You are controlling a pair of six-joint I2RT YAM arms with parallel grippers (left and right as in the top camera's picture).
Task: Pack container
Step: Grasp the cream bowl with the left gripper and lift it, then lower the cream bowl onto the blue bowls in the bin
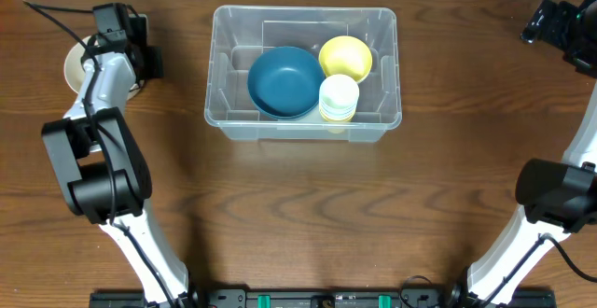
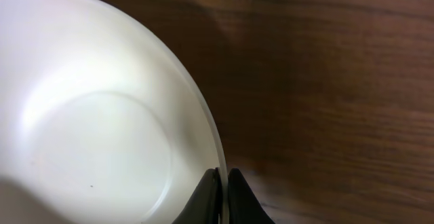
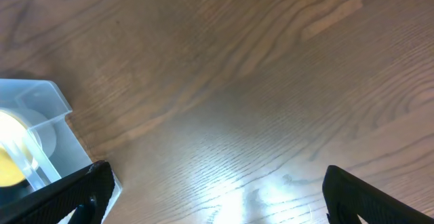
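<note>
Container (image 1: 303,121): stands on the table (image 1: 298,205) at centre, toward the far edge, upright, open at the top. Contents: a blue bowl (image 1: 284,82) in the left half, a yellow bowl (image 1: 345,58) at the far right, tilted against the wall, and a white stack (image 1: 339,98) in front of the yellow bowl, touching both bowls. Whether the stack is cups or small bowls cannot be told. Left gripper (image 2: 222,178): positioned at the table's far left, well apart from the container. Its fingers are drawn together to a narrow gap, and the wrist view shows them pinching the right-hand rim of a cream bowl (image 2: 88,115), one finger inside the rim and one outside. The bowl is upright with its inside bare and appears to rest on the table; whether it is lifted cannot be told. In the overhead view the arm covers most of the bowl, and only its left edge shows. Right gripper (image 3: 215,176): held over the table's far right corner, well apart from the container. Its fingers are spread wide with nothing between them but bare wood below. The right wrist view takes in one corner of the container at its left edge, with yellow showing through the clear wall.
</note>
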